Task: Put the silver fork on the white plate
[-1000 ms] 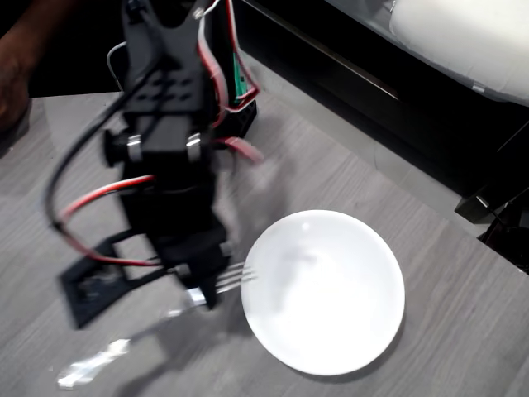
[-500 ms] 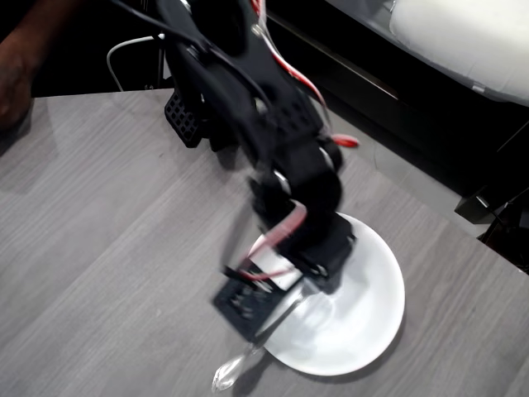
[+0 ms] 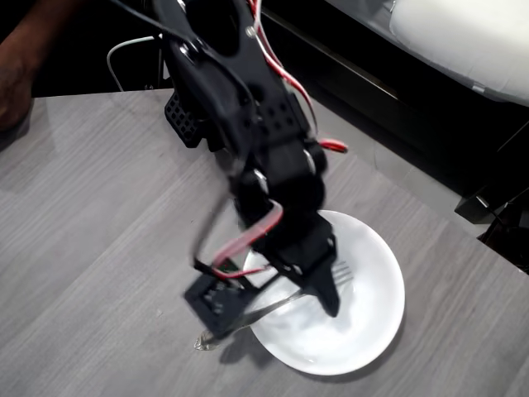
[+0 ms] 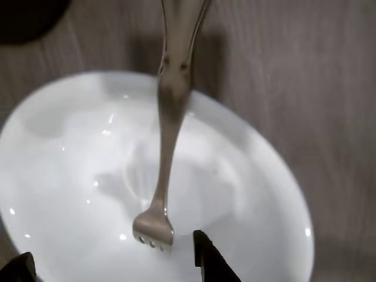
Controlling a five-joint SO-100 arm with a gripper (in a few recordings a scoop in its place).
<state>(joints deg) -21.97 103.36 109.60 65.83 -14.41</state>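
Fingertips of the gripper (image 4: 111, 258) show in the wrist view as 2 dark points at the bottom edge, standing apart, with the silver fork's (image 4: 167, 147) head between and just above them; we see no pad pressing on the metal, so we read the gripper as spread and free of the fork. In the overhead view the gripper (image 3: 318, 285) is partly hidden by the black arm (image 3: 248, 107) and by blur, hanging over the left part of the white plate (image 3: 372, 306).

We find the fork lying across the plate's rim. In the wrist view its head sits on the glossy white inside of the plate (image 4: 70, 176), tines toward the bottom of the picture, and its handle runs up over the far rim onto the desk (image 4: 329, 88). In the overhead view the tines (image 3: 341, 271) rest inside the plate to the right of the gripper, and the fork (image 3: 264, 310) slants down to the left, passing over the rim, with its rounded tip (image 3: 202, 341) out on the grey wood-grain desk (image 3: 91, 231) near the front edge.

We place the plate toward the desk's front right corner in the overhead view. A person's hand (image 3: 15, 78) rests at the desk's far left corner.
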